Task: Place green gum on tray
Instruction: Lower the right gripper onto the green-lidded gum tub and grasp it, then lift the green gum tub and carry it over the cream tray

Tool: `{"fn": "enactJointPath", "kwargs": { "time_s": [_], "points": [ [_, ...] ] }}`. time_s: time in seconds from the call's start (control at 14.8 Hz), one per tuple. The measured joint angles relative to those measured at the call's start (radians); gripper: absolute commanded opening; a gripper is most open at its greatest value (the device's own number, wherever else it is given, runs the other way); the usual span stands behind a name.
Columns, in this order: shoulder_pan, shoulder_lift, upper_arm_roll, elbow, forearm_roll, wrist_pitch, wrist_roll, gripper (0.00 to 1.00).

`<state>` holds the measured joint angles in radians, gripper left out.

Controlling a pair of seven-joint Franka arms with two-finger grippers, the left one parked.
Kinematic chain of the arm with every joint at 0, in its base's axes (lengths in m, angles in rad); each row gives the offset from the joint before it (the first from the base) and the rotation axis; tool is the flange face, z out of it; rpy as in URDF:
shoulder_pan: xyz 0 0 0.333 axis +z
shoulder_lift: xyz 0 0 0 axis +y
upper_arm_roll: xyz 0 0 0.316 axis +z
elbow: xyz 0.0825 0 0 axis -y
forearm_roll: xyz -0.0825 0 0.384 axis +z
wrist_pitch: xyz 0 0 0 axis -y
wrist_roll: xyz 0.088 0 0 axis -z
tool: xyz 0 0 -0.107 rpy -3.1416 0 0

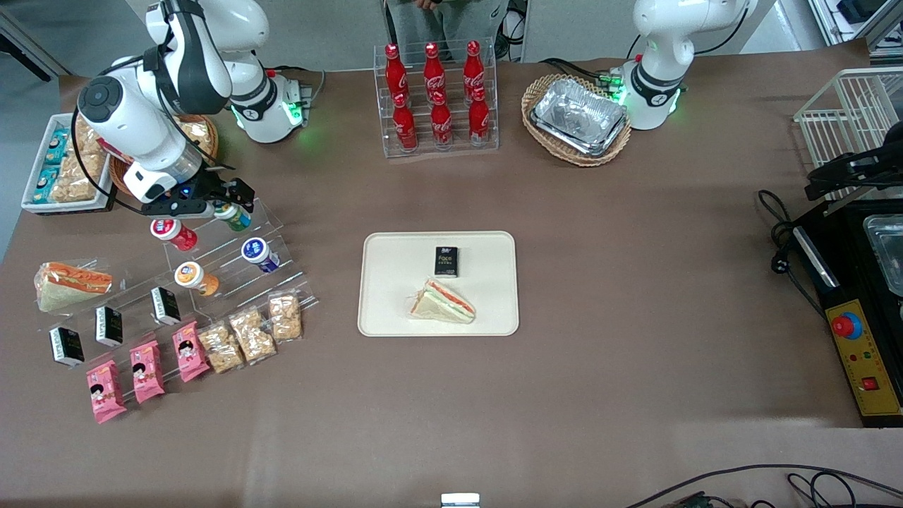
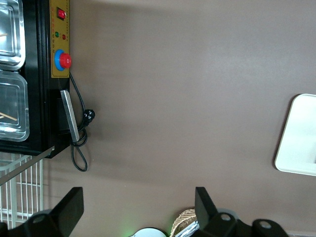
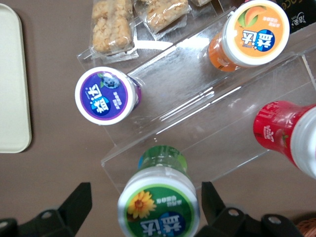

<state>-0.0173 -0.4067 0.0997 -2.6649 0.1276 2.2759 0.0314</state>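
The green gum [image 1: 233, 216] stands on the top step of a clear acrylic stand [image 1: 233, 261], a green bottle with a white lid and a yellow flower mark [image 3: 158, 205]. My gripper [image 1: 224, 202] hovers over it, open, with one finger [image 3: 76, 203] on each side of the lid and gaps to both. The cream-white tray [image 1: 384, 282] lies at the table's middle, holding a sandwich [image 1: 443, 302] and a black box [image 1: 446, 261]. The tray's edge shows in the wrist view [image 3: 12, 79].
Red [image 1: 173, 234], blue [image 1: 259, 254] and orange [image 1: 196, 277] gum bottles stand on the same stand. Snack packets [image 1: 250, 334], pink packets [image 1: 144, 370] and black boxes [image 1: 109, 324] lie nearer the camera. A cola rack [image 1: 436, 99] and wicker basket [image 1: 577, 118] stand farther back.
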Motion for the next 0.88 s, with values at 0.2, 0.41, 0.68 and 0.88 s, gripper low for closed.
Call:
{"fn": "enactJointPath", "kwargs": {
  "time_s": [0.2, 0.41, 0.68, 0.88],
  "points": [
    [0.0, 0.003, 0.0, 0.0, -0.005, 0.001, -0.002, 0.82],
    [-0.001, 0.003, -0.001, 0.0, -0.017, 0.0, -0.006, 0.6],
    [-0.001, 0.003, -0.001, 0.0, -0.026, 0.0, -0.008, 0.37],
    [-0.001, 0.002, -0.002, 0.01, -0.028, -0.006, -0.011, 0.36]
  ]
}}
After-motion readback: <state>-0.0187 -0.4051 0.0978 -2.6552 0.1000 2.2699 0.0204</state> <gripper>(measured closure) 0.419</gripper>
